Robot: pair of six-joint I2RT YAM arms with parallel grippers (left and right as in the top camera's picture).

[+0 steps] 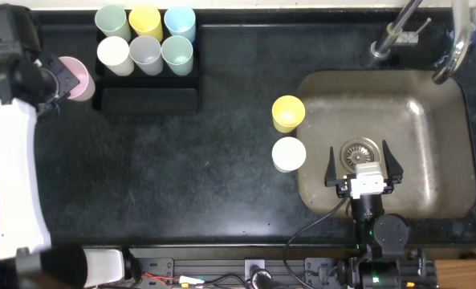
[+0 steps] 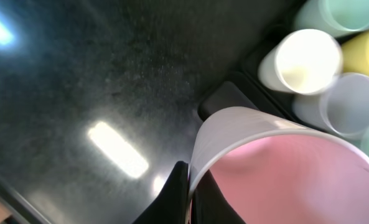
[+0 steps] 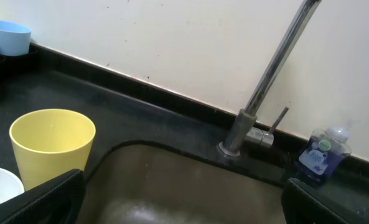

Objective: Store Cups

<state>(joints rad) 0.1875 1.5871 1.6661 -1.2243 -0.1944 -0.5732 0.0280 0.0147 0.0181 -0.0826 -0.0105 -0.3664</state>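
Pink plastic showed at the far left: the pink cup (image 1: pixel 79 78) hung from the left gripper (image 2: pixel 189 186), whose fingers were clamped on its rim, one inside the wall and one outside. Just right of that gripper stood the rack (image 1: pixel 149 100) on the counter (image 1: pixel 205 177), with six cups (image 1: pixel 146 50) upright in its two back rows and its dark front section nearest the held cup. Well to the right, the yellow cup (image 1: pixel 288 112) and the white cup (image 1: pixel 288 153) stood just beside each other, a little left of the right gripper (image 1: pixel 359 154). That gripper hung over the sink (image 1: pixel 430 120), fingers spread wide and holding nothing. The tap (image 3: pixel 265 81) rose beyond it.
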